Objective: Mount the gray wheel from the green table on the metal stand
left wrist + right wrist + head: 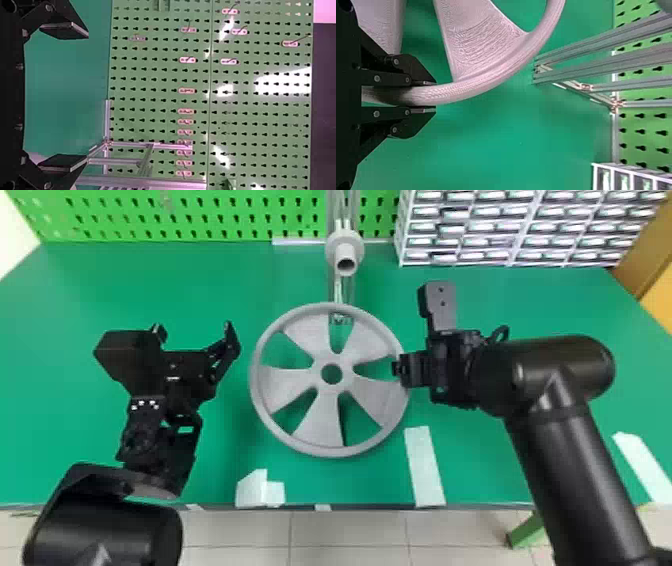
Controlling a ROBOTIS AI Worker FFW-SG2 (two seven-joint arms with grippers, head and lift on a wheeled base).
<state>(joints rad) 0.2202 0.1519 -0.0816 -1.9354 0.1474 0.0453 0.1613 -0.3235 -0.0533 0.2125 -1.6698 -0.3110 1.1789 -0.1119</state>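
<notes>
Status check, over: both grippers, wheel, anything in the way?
Right gripper shut on the gray wheel's rim. Left gripper open and empty, off the wheel's left side. Wheel unmounted, no obstruction seen toward metal stand.

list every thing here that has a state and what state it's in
gray wheel, held by its rim, not mounted
right gripper, jaws closed on the wheel rim
left gripper, jaws open, nothing between them
metal stand, upright, no wheel on it
stand's hub, bare, its round opening exposed
drawer cabinet, standing at the back of the table
green pegboard, upright behind the table
</notes>
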